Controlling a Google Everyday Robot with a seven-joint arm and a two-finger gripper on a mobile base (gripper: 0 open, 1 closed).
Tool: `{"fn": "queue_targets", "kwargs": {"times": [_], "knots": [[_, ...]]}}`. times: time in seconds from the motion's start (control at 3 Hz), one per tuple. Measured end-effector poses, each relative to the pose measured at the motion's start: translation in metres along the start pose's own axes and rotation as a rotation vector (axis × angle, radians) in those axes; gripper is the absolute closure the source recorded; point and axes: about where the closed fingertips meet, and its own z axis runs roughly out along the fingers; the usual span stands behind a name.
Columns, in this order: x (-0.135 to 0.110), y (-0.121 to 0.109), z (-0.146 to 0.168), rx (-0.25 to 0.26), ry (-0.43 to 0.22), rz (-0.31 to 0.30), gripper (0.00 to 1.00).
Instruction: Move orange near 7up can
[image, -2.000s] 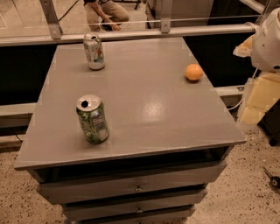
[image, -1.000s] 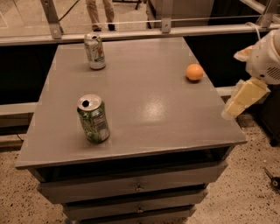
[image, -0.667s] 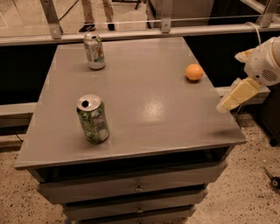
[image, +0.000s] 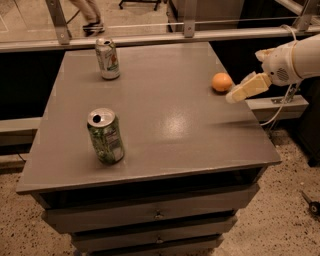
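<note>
**Item 1, orange** (image: 221, 82). Round, so no long axis or pointing direction could be made out. It was set on the grey worktop (image: 165, 125), in the far half and close to the right edge, with only a narrow strip of surface between the fruit and that edge.

**Item 2, 7up can** (image: 107, 58). It was stood upright with its long axis vertical and its silver top facing up, near the far edge towards the left. It was well apart from the orange. A broad bare stretch of worktop lay between the two.

**Item 3, darker green can** (image: 106, 136). It was stood upright with its opened top up, in the near-left part, away from the line between items 1 and 2.

**Item 4, tool** (image: 236, 94). It was held just beside the orange on its right, above the right edge of the worktop and angled down towards the fruit. Contact with the orange could not be told. The tool was spread, not pressed together.

**Item 5, drawers** (image: 159, 215). These were stacked beneath the worktop at the near side.
</note>
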Motion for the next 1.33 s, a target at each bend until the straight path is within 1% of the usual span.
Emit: {"fn": "queue_targets", "kwargs": {"times": [0.33,0.67,1.0,1.33], "knots": [[-0.012,-0.019,0.035,0.012,-0.087,0.068,0.0],[-0.006,-0.036,0.07,0.04,-0.12,0.148,0.03],[0.001,-0.04,0.086,0.051,-0.119,0.188,0.26],[-0.002,-0.035,0.082,0.044,-0.126,0.206,0.49]]}}
